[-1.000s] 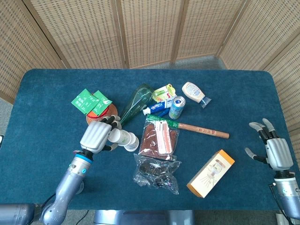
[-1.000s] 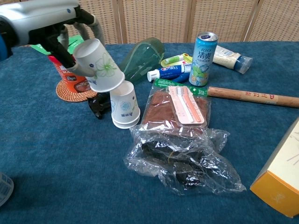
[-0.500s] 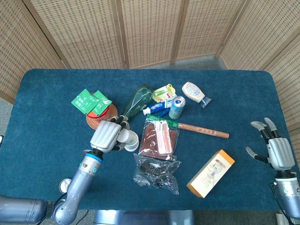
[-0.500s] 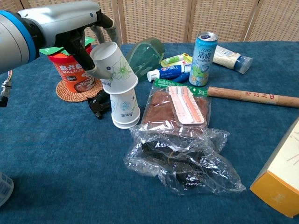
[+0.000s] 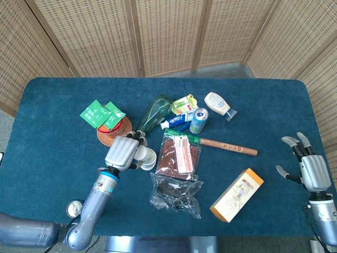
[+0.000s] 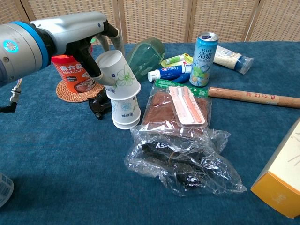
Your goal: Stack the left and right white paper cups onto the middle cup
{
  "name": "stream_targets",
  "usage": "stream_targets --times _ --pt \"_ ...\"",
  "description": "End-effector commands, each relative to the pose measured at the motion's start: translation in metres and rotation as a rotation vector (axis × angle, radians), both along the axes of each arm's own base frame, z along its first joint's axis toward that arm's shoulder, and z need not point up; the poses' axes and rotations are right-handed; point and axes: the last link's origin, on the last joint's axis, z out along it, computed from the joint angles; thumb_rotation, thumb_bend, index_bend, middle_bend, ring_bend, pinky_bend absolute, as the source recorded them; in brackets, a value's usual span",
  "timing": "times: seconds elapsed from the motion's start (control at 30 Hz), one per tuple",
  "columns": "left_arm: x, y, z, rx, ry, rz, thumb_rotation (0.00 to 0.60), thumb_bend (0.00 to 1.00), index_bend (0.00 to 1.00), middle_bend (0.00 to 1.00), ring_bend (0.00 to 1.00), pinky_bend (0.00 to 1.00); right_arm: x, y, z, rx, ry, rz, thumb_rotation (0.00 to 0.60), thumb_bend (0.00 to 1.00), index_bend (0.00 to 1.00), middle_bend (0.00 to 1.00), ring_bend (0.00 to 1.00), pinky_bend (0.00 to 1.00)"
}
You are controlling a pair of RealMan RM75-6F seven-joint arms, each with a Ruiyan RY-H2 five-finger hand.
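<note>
My left hand (image 5: pixel 122 152) (image 6: pixel 89 44) holds a white paper cup with a green flower print (image 6: pixel 119 73), tilted, its open rim over the top of the upside-down white cup stack (image 6: pixel 125 111) that stands on the blue table. In the head view the held cup (image 5: pixel 142 153) and the stack (image 5: pixel 150 158) peek out to the right of the hand. My right hand (image 5: pixel 307 167) hovers open at the far right edge of the table, away from the cups; the chest view does not show it.
Close by are a red instant-noodle tub on a woven coaster (image 6: pixel 71 79), a black clip (image 6: pixel 98 105), a green bottle (image 6: pixel 143 56), a blue can (image 6: pixel 203 52), toothpaste (image 6: pixel 169 72), a brown packet with toothbrushes (image 6: pixel 178 107), a wooden stick, a plastic bag (image 6: pixel 183 159) and an orange-white box (image 5: pixel 237 194).
My left hand has carried the flower-print cup rightward and down, from above and left of the stack to resting against its top. The right hand has barely moved.
</note>
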Motion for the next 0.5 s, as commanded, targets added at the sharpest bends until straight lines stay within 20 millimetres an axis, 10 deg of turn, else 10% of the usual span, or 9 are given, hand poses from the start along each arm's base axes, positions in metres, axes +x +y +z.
stream_targets --times 0.03,0.5 --pt "-0.0003 0.0012 -0.0032 -0.005 0.01 0.007 0.6 0.25 0.42 0.27 0.28 0.55 -0.0002 -0.0001 0.0005 -0.002 -0.003 -0.001 0.6 0.26 0.19 0.24 0.07 0.43" --pt "-0.0046 0.0052 -0.0073 -0.009 0.029 0.015 0.6 0.24 0.23 0.0 0.0 0.36 -0.0006 0.0 -0.0017 0.006 0.001 -0.003 0.6 0.26 0.19 0.24 0.07 0.43"
